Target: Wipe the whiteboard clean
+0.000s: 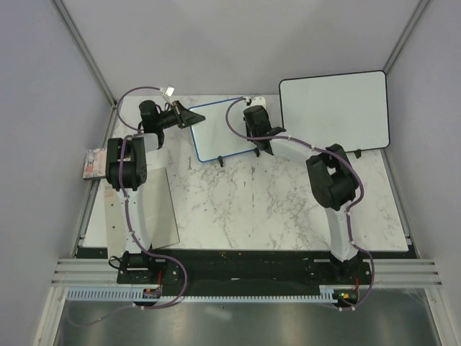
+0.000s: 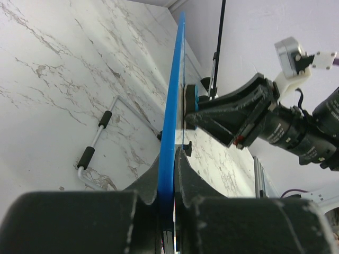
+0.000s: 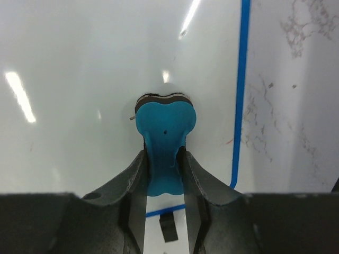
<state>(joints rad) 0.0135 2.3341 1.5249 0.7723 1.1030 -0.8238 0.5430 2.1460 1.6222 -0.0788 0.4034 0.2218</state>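
Note:
The blue-framed whiteboard (image 1: 220,133) stands tilted at the back middle of the table. My left gripper (image 1: 189,115) is shut on its left edge; in the left wrist view the blue frame (image 2: 174,106) runs edge-on between the jaws of that gripper (image 2: 170,159). My right gripper (image 1: 256,130) is shut on a blue eraser (image 3: 164,135) and presses it against the board's white face (image 3: 79,63), near the blue frame (image 3: 242,95). The eraser also shows in the left wrist view (image 2: 190,98). A tiny red mark (image 3: 229,142) lies by the frame.
A larger black-framed whiteboard (image 1: 335,112) stands at the back right. A grey sheet (image 1: 148,209) lies on the marble table (image 1: 274,209) at the left, and a small colourful box (image 1: 92,164) sits off its left edge. A wire stand with black grips (image 2: 95,145) lies behind the board.

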